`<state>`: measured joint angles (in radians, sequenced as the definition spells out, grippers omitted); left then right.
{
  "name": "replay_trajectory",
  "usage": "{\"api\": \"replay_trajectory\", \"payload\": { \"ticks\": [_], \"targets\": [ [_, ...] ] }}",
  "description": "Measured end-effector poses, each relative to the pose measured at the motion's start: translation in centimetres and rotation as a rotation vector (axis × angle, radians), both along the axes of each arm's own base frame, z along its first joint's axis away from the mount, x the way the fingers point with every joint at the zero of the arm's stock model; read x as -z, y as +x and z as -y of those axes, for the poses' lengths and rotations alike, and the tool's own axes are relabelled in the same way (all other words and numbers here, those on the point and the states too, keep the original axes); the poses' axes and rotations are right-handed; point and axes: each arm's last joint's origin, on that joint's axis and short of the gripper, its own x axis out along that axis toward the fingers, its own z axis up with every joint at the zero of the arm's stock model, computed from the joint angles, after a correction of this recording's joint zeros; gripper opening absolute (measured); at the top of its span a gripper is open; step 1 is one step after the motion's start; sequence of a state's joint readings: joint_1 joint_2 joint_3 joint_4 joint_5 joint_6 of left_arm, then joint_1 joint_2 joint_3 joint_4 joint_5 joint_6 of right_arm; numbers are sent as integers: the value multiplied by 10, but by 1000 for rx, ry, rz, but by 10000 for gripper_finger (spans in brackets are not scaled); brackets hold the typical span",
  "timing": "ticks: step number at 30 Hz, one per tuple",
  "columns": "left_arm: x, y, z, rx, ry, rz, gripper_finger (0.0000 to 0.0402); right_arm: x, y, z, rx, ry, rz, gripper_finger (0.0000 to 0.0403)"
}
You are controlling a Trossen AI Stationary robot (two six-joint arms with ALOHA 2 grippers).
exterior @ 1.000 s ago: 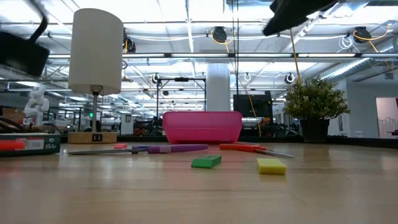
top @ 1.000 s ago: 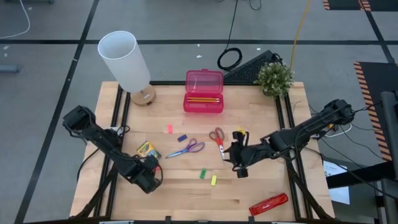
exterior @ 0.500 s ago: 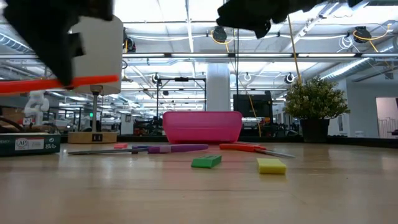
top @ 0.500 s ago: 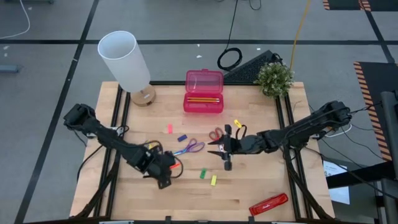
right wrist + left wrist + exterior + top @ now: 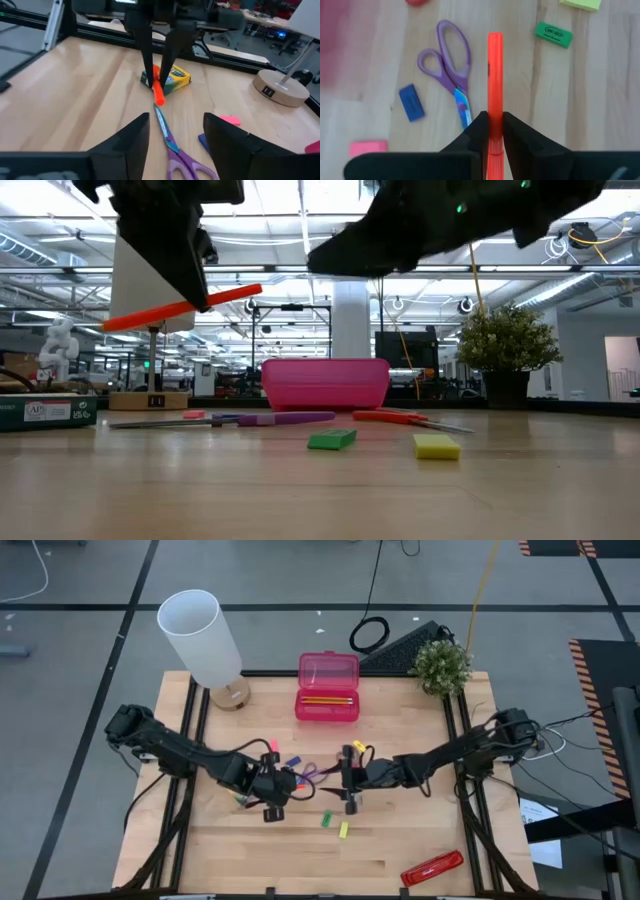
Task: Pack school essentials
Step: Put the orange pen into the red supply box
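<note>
High view shows both arms reaching into the middle of the table, and the left gripper (image 5: 272, 785) carries an orange pencil (image 5: 494, 95) clamped between its 2 fingers; the left wrist view shows the fingers pressed against both sides of the shaft, with most of its length sticking straight out ahead of the fingertips. The low view has the pencil lifted well clear of the wood and tilted. The pink case (image 5: 328, 686) sits open at the back of the table, beyond the left gripper, so the move I judge to come next is a carry toward the back with the pencil's long axis turned to run along the case's length, as the pencils already lying inside it do. The right gripper (image 5: 348, 783) hovers just beside the left one with its fingers spread wide and holding nothing, above the purple-handled scissors (image 5: 177, 152), whose blades point toward the crayon box (image 5: 168, 78) in the right wrist view. The red-handled scissors (image 5: 400, 418) lie close under the right arm, so that arm looks the nearer one for either pair. A green eraser (image 5: 326, 819) and a yellow eraser (image 5: 343, 830) rest near the front, a blue eraser (image 5: 411, 102) and a pink eraser (image 5: 367, 148) toward the left gripper's side, all unpacked.
</note>
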<state>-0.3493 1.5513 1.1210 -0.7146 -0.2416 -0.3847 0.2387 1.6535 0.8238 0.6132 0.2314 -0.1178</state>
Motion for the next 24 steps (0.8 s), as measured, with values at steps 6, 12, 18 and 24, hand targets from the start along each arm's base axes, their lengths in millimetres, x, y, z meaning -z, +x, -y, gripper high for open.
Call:
{"api": "replay_trajectory", "payload": {
  "ticks": [6, 12, 18, 24],
  "targets": [
    [-2, 8, -12, 43, 40, 39, 51, 22, 15, 10, 34, 3, 41, 196],
    [-3, 13, -25, 26, 53, 48, 51, 30, 23, 13, 11, -14, 58, 184],
    [-2, 15, -32, 18, 49, 44, 51, 24, 31, 14, -1, -20, 74, 172],
    [-2, 15, -31, 17, 48, 44, 51, 26, 32, 18, -3, -21, 56, 139]
  ]
}}
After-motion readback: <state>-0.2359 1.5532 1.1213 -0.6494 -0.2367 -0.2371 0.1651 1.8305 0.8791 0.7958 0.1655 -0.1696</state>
